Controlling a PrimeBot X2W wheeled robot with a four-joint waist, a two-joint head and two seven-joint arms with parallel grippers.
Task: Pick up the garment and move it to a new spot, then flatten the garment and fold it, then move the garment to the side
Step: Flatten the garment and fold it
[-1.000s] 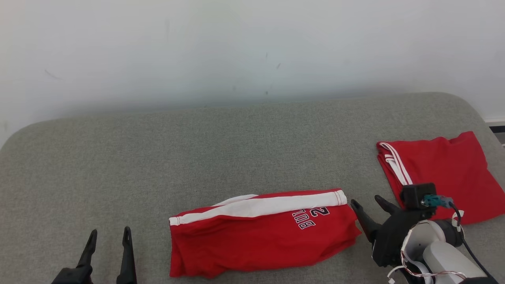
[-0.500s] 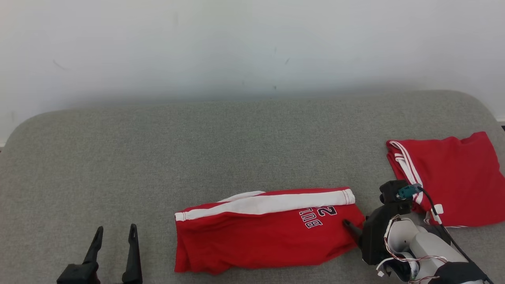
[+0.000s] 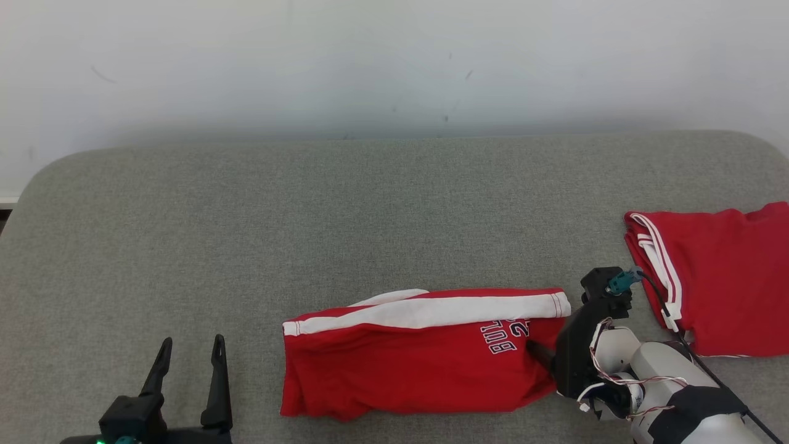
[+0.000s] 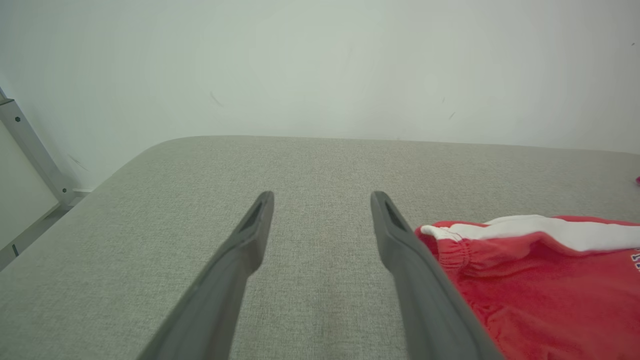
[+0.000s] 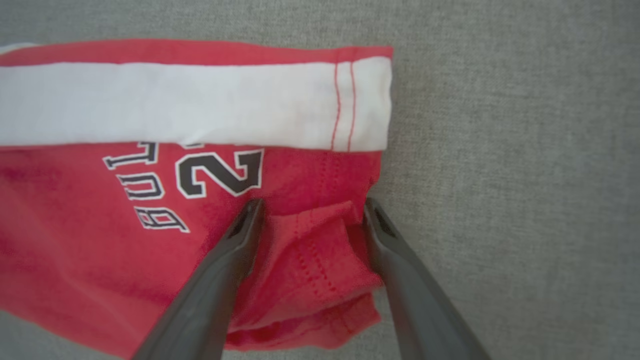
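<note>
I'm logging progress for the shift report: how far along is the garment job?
Done: the red shorts with the white side stripe lie folded on the grey fabric surface. In hand: the open right pincer straddles their bunched hem, not yet closed. Remaining: gripping and moving them aside, perhaps toward the folded red garment at right. The left pincer hovers open.

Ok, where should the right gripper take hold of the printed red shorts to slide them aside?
Grip the bunched hem at the red shorts' right end, below the white stripe, coming from the right: the stacked layers there stand between the fingers of the open right gripper.
</note>
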